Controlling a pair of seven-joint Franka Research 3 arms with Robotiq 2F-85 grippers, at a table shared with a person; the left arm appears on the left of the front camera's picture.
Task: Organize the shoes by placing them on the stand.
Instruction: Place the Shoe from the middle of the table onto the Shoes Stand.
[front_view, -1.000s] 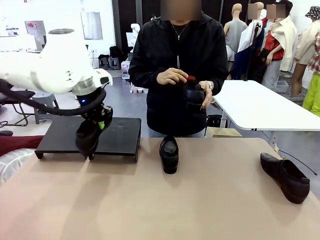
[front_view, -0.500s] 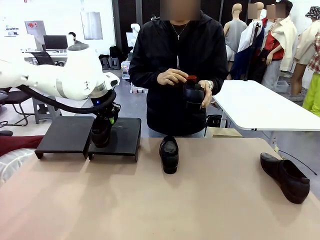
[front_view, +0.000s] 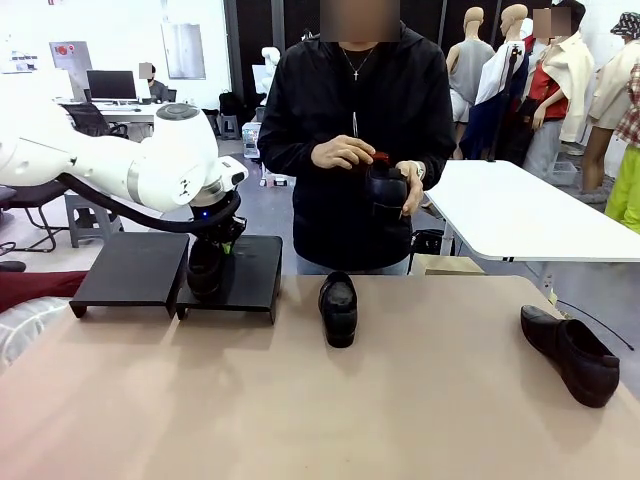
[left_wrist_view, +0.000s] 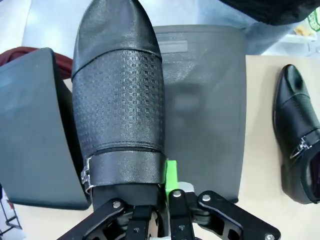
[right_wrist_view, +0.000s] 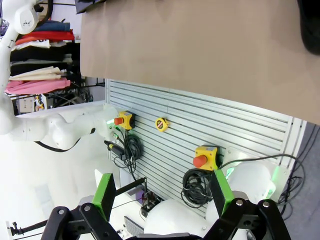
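The left gripper (front_view: 213, 236) is closed on the heel end of the held shoe (left_wrist_view: 120, 100); one green pad (left_wrist_view: 171, 174) lies against the outside of the collar, and the opposing finger is hidden by the shoe. The shoe's long axis runs straight out from the fingers, with the toe pointing at the far edge of the stand (front_view: 130, 272), so the sole lines up with the slope. The shoe is at the left edge of the stand's right platform (front_view: 256, 266), just beside the seam with the left platform (left_wrist_view: 35, 130). Whether the sole already bears on the surface cannot be told. A release would leave the shoe lengthwise on the stand. The right gripper (right_wrist_view: 162, 194) is spread wide, holds nothing and is well apart from the stand, so the left arm is the nearer one. One second earlier the shoe hung tilted in front of the stand's near edge; it now sits farther back over the platform and nearly level with it. Two more shoes lie on the table to the right of the stand, the middle shoe (front_view: 338, 308) nearer and the far-right shoe (front_view: 570, 354) well apart.
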